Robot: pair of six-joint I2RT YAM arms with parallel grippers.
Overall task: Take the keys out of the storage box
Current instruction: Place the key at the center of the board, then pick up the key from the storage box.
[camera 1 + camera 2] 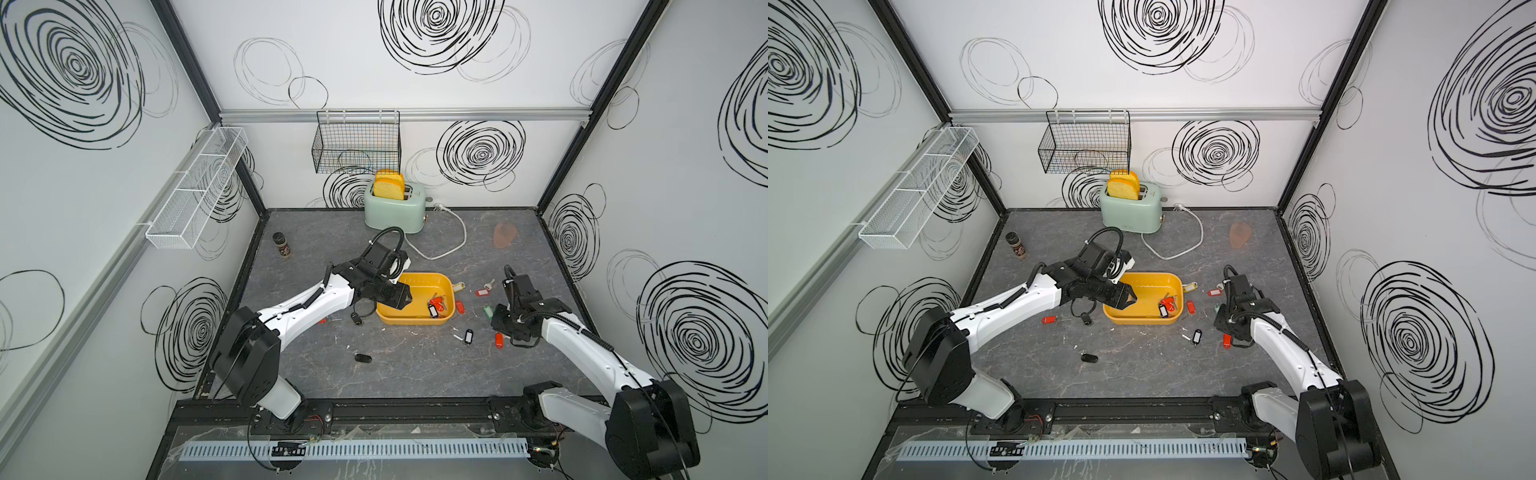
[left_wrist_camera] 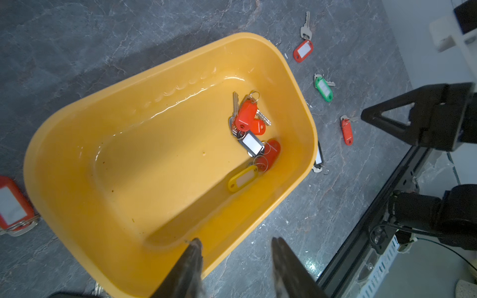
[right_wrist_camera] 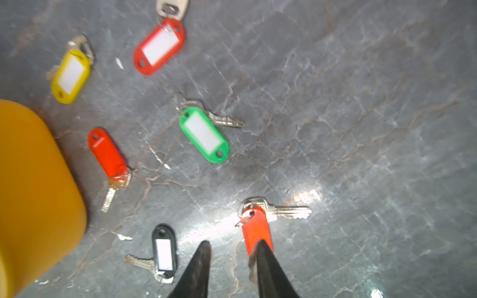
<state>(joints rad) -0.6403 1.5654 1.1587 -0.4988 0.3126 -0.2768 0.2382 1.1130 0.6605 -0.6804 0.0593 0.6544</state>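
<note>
The yellow storage box (image 1: 411, 321) stands mid-table. Several keys (image 2: 251, 129) with red, black and yellow tags lie bunched at one end of it. My left gripper (image 2: 236, 241) is open over the box's other end. One finger is above the inside, the other outside the rim (image 2: 154, 72). To the right of the box my right gripper (image 3: 232, 242) is open just above the table. A red-tagged key (image 3: 256, 229) lies flat there, its tag end under one finger (image 3: 263, 258). Green (image 3: 204, 134), yellow (image 3: 71, 76), red (image 3: 160, 46) and black (image 3: 164, 254) tagged keys lie loose nearby.
A mint toaster (image 1: 392, 208) holding bread stands at the back, its white cord (image 1: 453, 241) curling toward the box. A spice jar (image 1: 281, 244) stands back left. More keys lie left of the box: red (image 1: 1049, 320) and black (image 1: 363, 357). A black wire basket (image 1: 357, 141) and a white mesh rack (image 1: 195, 187) hang on the walls.
</note>
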